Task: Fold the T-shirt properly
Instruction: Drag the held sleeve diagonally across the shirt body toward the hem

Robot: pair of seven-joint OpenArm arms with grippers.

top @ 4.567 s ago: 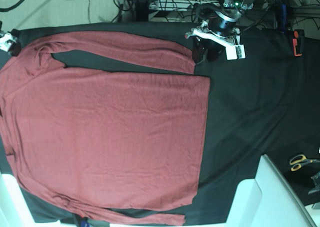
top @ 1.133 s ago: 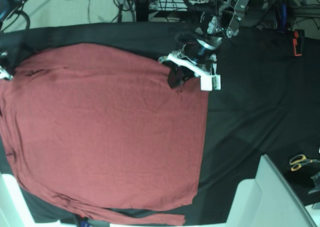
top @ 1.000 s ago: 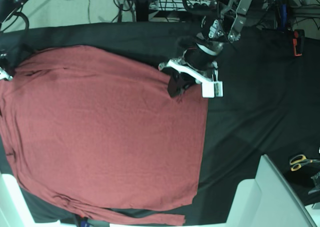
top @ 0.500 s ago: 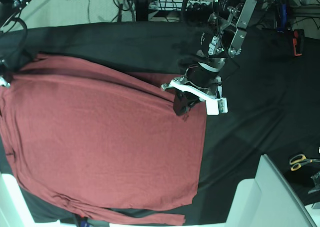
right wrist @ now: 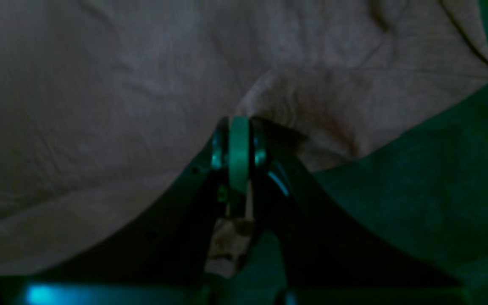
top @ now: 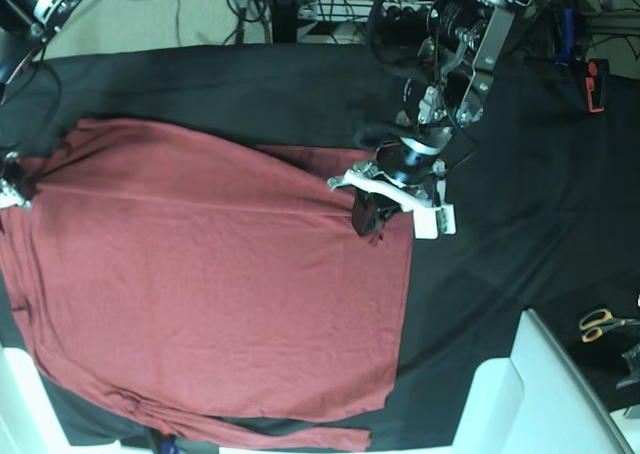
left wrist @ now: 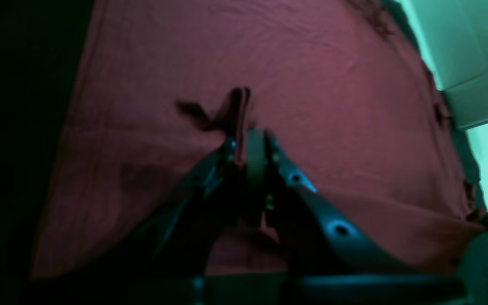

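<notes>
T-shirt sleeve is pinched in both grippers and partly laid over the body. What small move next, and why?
Probably carry both grips a little further across the T-shirt together. The left gripper pinches a fabric fold above the body panel, the right gripper holds the shoulder end, and the folded edge runs slanted rather than parallel to the shirt's long side, so releasing now would likely leave a crooked fold.

I see T-shirt spread on tablecloth | scissors far right — well apart | left gripper over shirt's right edge
</notes>
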